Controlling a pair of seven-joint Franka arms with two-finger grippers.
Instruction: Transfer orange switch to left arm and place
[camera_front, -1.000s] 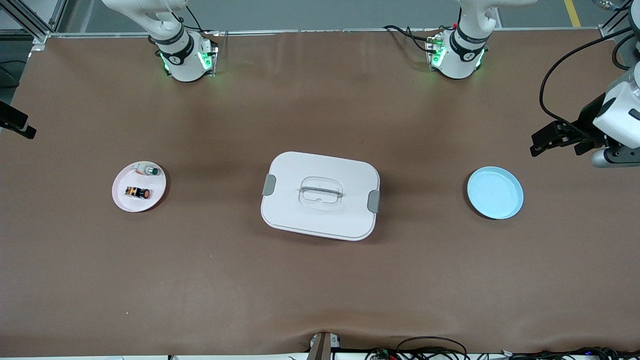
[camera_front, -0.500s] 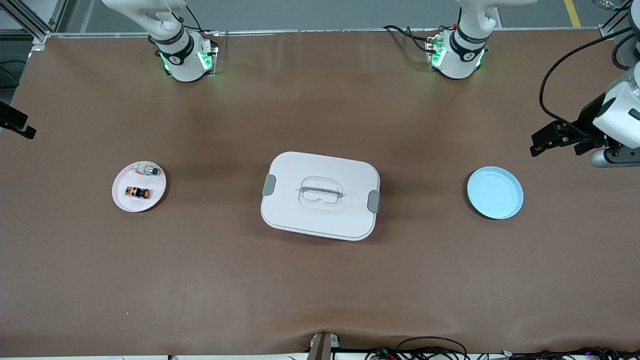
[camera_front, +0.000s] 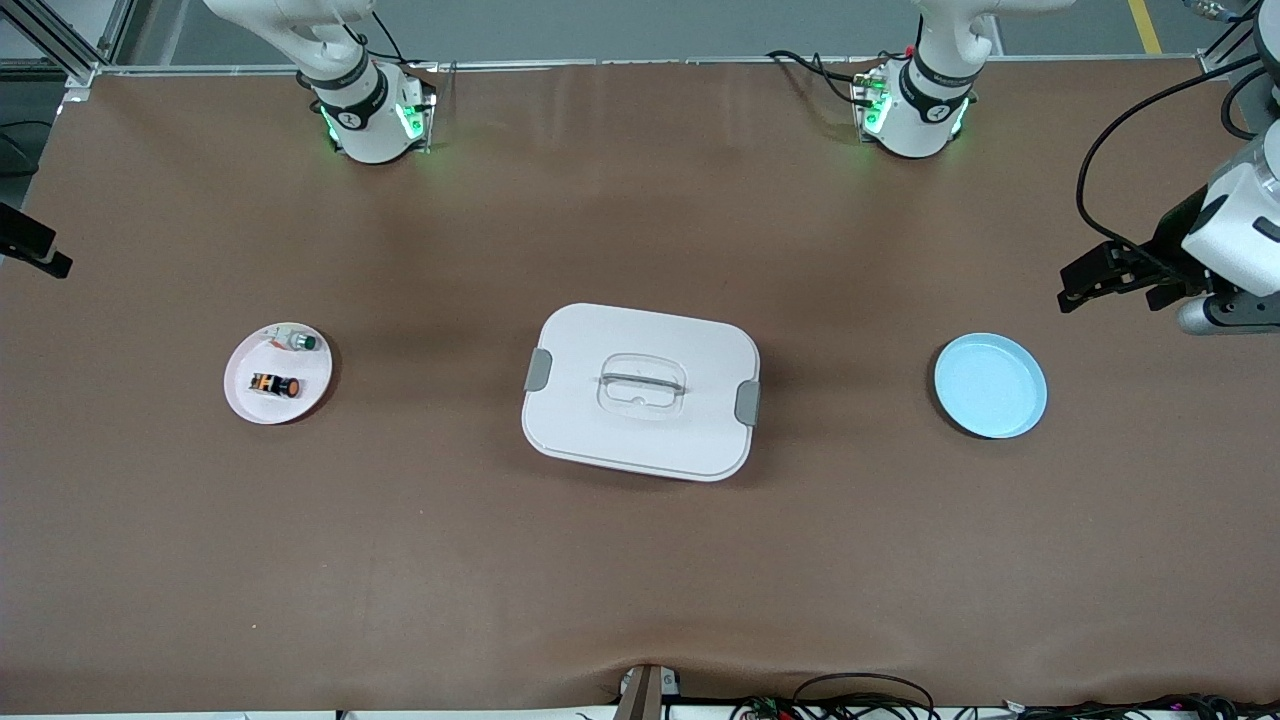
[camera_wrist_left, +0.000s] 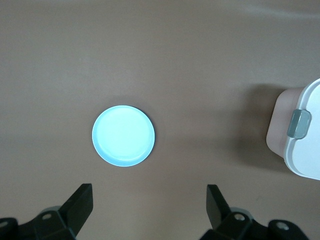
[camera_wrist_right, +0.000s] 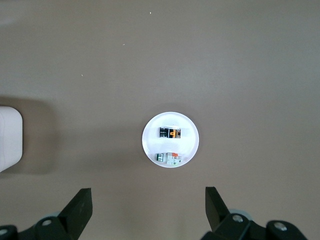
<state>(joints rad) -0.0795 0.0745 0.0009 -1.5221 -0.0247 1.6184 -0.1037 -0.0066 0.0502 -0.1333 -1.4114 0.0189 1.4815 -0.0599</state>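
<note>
The orange switch (camera_front: 275, 385) (camera_wrist_right: 170, 132) lies on a small pink plate (camera_front: 245, 400) (camera_wrist_right: 187, 142) toward the right arm's end of the table. The white box (camera_front: 640, 440) (camera_wrist_left: 305, 160) (camera_wrist_right: 7, 137) sits closed at the table's middle, between that plate and a light-blue plate. My right gripper (camera_wrist_right: 147, 200) hangs open and empty, high over the table beside the pink plate. Only a black bit of it shows at the front view's edge. My left gripper (camera_front: 1080, 283) (camera_wrist_left: 149, 200) is open and empty too, high up near the light-blue plate.
A silver part with a green cap (camera_front: 295, 342) (camera_wrist_right: 167, 158) shares the pink plate, farther from the front camera than the switch. The light-blue plate (camera_front: 990, 385) (camera_wrist_left: 123, 135) is bare. The box has grey side clips (camera_front: 538, 370). Cables lie along the near table edge (camera_front: 860, 700).
The left hand has stayed where it was. The switch, plates, box and right gripper have not moved.
</note>
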